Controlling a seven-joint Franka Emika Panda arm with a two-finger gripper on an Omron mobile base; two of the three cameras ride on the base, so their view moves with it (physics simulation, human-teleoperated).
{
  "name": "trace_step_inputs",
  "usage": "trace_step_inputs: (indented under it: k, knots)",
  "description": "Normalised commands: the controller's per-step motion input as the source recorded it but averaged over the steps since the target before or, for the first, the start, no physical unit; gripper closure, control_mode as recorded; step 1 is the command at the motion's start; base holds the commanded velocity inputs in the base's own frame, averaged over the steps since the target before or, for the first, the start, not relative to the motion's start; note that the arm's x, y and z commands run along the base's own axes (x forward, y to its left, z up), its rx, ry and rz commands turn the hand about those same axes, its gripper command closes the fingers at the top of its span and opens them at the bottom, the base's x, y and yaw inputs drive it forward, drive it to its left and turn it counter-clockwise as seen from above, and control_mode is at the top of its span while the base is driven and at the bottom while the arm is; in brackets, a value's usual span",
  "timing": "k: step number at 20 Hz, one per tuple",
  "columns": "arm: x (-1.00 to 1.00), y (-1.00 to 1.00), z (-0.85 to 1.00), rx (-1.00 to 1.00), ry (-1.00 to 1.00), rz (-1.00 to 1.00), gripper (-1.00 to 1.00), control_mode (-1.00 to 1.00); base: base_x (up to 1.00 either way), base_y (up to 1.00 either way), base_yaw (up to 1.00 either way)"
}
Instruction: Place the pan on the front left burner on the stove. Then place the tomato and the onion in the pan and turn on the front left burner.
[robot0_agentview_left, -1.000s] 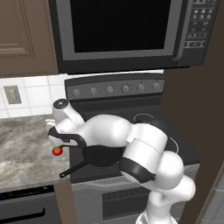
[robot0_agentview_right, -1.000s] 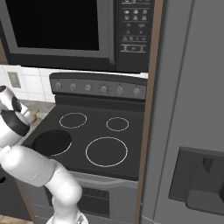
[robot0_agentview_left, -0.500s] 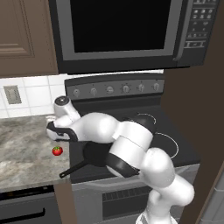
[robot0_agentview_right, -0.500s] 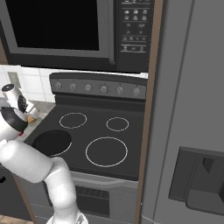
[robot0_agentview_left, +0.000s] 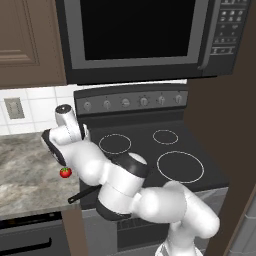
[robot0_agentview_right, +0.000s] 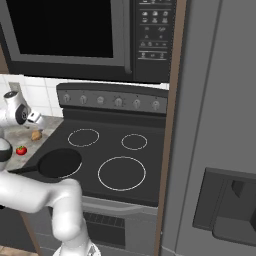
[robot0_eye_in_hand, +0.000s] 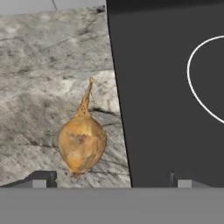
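Nearest the base in the right base view, one black pan (robot0_agentview_right: 60, 162) lies flat on the stove (robot0_agentview_right: 150, 167), covering the front left burner, its thin handle (robot0_agentview_left: 83, 193) reaching toward the counter (robot0_agentview_left: 25, 170) at the stove's left side. Three white rings show bare on the glass: one large ring (robot0_agentview_right: 121, 173) at the front right and two smaller rings (robot0_agentview_right: 83, 137) (robot0_agentview_right: 134, 141) behind.

On the marbled grey counter just left of the stove sits one red tomato (robot0_agentview_left: 65, 172), apart from the pan. Further back on the same counter lies one tan onion (robot0_eye_in_hand: 82, 142), on its side with its pointed tip aimed away from the hand, close to the stove's edge but not touching it. Tomato and onion are both outside the pan.

The jaws (robot0_eye_in_hand: 109, 181) hover over the onion, released and spread wide, one fingertip (robot0_eye_in_hand: 40, 180) over the counter and the other over the black glass; nothing is between them.

Beyond, the stove's back panel carries a row of round knobs (robot0_agentview_right: 118, 101), and one black microwave (robot0_agentview_left: 140, 35) hangs above
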Motion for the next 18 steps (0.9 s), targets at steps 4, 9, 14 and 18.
trace_step_inputs:
  k: [4, 9, 14, 18]
  knots:
    - [0.11, 0.0, -0.07, -0.02, 0.12, 0.07, -1.0, -1.0, 0.0, 0.0, 0.0]
    - [0.0, 0.0, -0.13, 0.0, 0.14, 0.08, -1.0, -1.0, 0.0, 0.0, 0.0]
    - [0.0, 0.0, -0.27, 0.0, 0.1, 0.1, -1.0, -1.0, 0.0, 0.0, 0.0]
    - [0.0, 0.0, -0.34, 0.0, 0.0, 0.11, -1.0, -1.0, 0.0, 0.0, 0.0]
